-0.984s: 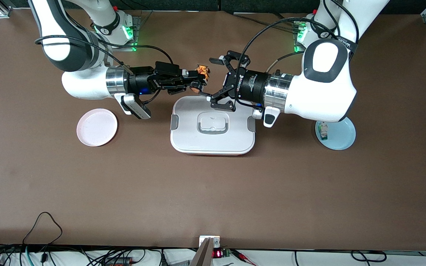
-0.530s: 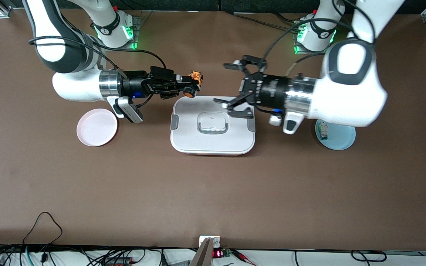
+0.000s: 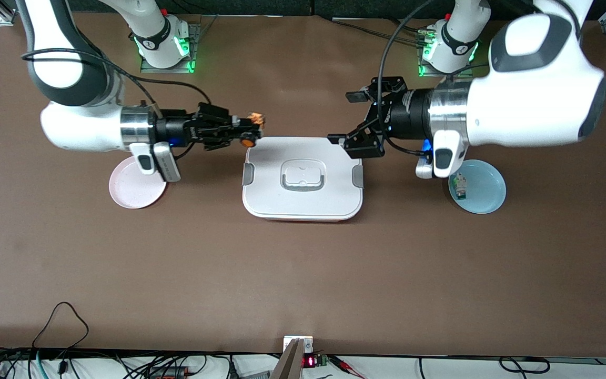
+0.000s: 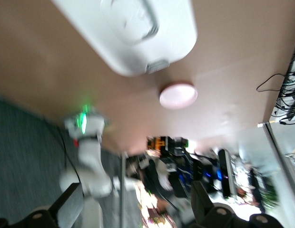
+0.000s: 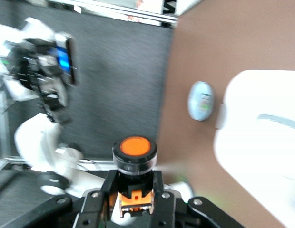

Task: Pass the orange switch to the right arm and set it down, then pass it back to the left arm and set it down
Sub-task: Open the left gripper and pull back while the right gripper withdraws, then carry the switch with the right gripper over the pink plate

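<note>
The orange switch (image 3: 250, 132), a small black cylinder with an orange cap, is pinched in my right gripper (image 3: 246, 130), which is shut on it in the air beside the white box (image 3: 303, 202), toward the right arm's end. The right wrist view shows the orange switch (image 5: 134, 151) held between the black fingers (image 5: 105, 190), cap pointing outward. My left gripper (image 3: 344, 118) hangs open and holds nothing, over the box corner at the left arm's end. In the blurred left wrist view, the box (image 4: 133, 33) is visible.
A pink plate (image 3: 134, 192) lies under the right wrist, toward the right arm's end. A blue plate (image 3: 484, 189) at the left arm's end holds a small white component with a green end (image 3: 460, 186). Cables run along the table edge nearest the front camera.
The two grippers have drawn apart. The right gripper carried the switch toward the right arm's end, off the box. The open left gripper pulled back toward the left arm's end.
</note>
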Available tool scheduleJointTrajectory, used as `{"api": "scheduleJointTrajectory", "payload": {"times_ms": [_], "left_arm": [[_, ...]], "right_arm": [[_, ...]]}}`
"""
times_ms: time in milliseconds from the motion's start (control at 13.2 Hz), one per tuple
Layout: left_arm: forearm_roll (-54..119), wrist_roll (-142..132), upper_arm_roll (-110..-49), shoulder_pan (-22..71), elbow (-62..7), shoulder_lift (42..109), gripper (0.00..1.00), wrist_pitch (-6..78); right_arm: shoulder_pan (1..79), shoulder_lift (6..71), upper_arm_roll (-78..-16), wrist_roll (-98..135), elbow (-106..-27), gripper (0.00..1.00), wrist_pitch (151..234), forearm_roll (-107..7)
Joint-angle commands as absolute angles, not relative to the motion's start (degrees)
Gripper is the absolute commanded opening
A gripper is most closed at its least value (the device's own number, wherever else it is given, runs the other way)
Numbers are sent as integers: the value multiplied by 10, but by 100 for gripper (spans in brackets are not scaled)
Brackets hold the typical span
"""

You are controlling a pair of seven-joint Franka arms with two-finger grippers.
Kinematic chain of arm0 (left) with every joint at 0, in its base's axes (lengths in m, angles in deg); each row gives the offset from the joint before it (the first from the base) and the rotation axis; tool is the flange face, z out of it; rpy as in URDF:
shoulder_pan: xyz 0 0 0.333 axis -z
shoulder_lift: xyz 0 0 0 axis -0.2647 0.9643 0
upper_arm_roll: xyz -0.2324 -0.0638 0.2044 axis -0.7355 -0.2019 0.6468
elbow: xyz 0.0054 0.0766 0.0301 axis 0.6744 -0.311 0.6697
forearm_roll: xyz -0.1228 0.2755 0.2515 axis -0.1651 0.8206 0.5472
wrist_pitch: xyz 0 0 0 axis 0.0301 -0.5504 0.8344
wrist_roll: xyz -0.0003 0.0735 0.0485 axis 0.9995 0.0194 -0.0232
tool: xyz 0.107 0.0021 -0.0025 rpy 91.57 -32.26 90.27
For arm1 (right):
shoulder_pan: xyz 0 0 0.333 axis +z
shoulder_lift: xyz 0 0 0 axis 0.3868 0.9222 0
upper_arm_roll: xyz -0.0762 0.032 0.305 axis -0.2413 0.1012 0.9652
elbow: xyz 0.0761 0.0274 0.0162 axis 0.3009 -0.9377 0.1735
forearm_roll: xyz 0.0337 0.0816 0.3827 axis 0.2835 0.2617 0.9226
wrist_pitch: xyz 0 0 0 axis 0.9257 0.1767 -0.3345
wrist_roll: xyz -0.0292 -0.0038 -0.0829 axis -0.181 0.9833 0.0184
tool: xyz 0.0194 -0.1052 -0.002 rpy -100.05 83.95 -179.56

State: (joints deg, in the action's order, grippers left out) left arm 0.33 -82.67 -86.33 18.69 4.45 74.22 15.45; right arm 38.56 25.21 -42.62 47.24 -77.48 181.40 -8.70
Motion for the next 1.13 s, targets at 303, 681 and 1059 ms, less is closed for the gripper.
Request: {"api": "scheduleJointTrajectory", "payload": {"times_ms": [303, 681, 1059], "left_arm": [[201, -529, -872, 190, 39, 710, 100, 63], [323, -302, -866, 180, 32, 677, 100, -31], [384, -213, -864, 150, 23, 654, 100, -83]], "right_arm": [[321, 290, -422, 515, -707, 26, 1793, -373], [303, 308, -421, 581, -691, 26, 1807, -575], [282, 310, -421, 647, -690, 26, 1808, -733]]}}
